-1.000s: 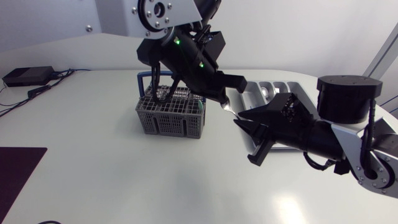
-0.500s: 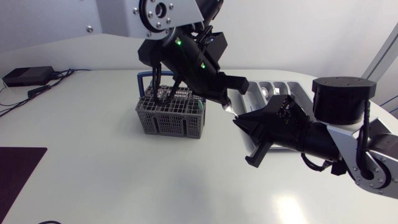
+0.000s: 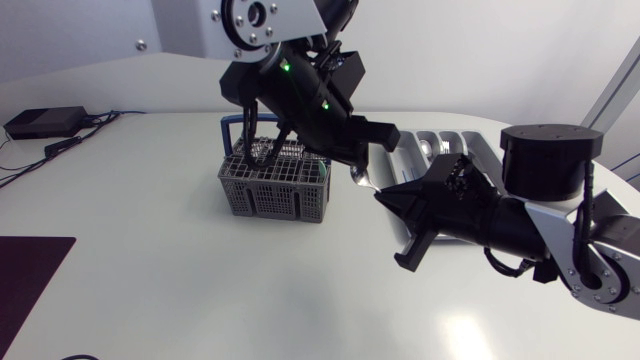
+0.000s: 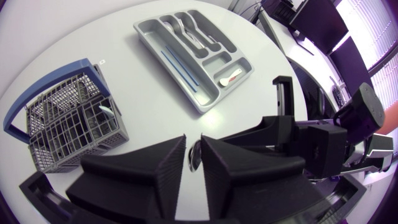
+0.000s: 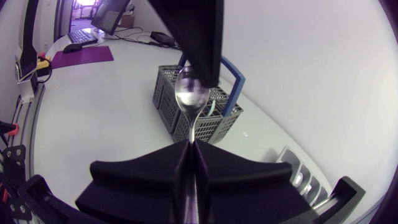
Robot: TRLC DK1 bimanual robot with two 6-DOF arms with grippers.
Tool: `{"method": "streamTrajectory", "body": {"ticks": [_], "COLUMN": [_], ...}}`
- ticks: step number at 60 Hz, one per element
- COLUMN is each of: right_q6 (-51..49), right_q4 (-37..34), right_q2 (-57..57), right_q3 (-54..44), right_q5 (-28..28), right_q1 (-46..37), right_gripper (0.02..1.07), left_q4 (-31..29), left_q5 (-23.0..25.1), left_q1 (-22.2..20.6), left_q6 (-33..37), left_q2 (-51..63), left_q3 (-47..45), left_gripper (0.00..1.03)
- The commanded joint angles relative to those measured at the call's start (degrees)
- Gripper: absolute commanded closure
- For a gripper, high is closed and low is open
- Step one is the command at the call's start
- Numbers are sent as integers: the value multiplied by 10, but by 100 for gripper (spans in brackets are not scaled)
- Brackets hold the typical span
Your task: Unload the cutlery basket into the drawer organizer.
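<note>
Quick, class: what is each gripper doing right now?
Left gripper: slightly open around the spoon, at its bowl.
Right gripper: shut on the spoon's handle.

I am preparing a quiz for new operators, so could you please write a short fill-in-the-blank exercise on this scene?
1. Only one gripper holds a ___.
2. The cutlery basket has a ___ handle.
3. The held item's handle end sits in the ___ gripper's jaws.
Missing words: spoon, blue, right.
</note>
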Motion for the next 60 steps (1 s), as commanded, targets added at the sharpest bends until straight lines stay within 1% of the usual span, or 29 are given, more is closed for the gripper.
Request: {"method": "streamTrajectory", "body": {"ticks": [1, 5, 10, 14, 16, 19, 21, 29, 31, 37, 41, 45, 52, 58, 60], "right_q6": [-7, -10, -25, -42, -53, -67, -85, -160, -192, -272, -329, -383, -471, -532, -553], "right_q4": [-17, -28, -42, -59, -67, -84, -98, -148, -168, -217, -254, -280, -330, -374, -390], "right_q2": [-8, -13, -23, -33, -38, -42, -44, -41, -30, 14, 49, 81, 156, 226, 251], "right_q3": [1, 0, -4, -7, -8, -7, -4, 6, 13, 41, 64, 82, 137, 196, 217], "right_q5": [-15, -31, -44, -61, -76, -104, -131, -189, -204, -237, -255, -262, -269, -274, -275], "right_q1": [4, -4, -16, -36, -51, -78, -107, -183, -201, -256, -290, -319, -376, -423, -438], "right_gripper": [101, 101, 101, 101, 101, 101, 101, 101, 101, 101, 101, 101, 101, 101, 101], "left_q4": [7, 10, 10, 6, 0, -1, 0, 2, 4, 7, 7, 14, 26, 30, 31], "left_q5": [3, 2, 2, 1, 1, -1, -3, -6, -5, -5, -7, -21, -30, -31, -40], "left_q1": [11, 23, 36, 48, 53, 59, 62, 78, 89, 91, 84, 83, 87, 95, 95], "left_q6": [-19, -19, -18, -14, -8, 6, 27, 87, 103, 147, 187, 212, 281, 365, 407], "left_q2": [-30, -38, -42, -42, -40, -38, -37, -16, -12, -5, -3, -5, -5, 0, 3], "left_q3": [9, 13, 22, 30, 34, 36, 35, 37, 32, 19, 4, -10, -24, -30, -33], "left_gripper": [39, 29, 23, 22, 20, 20, 20, 20, 20, 20, 20, 20, 20, 20, 20]}}
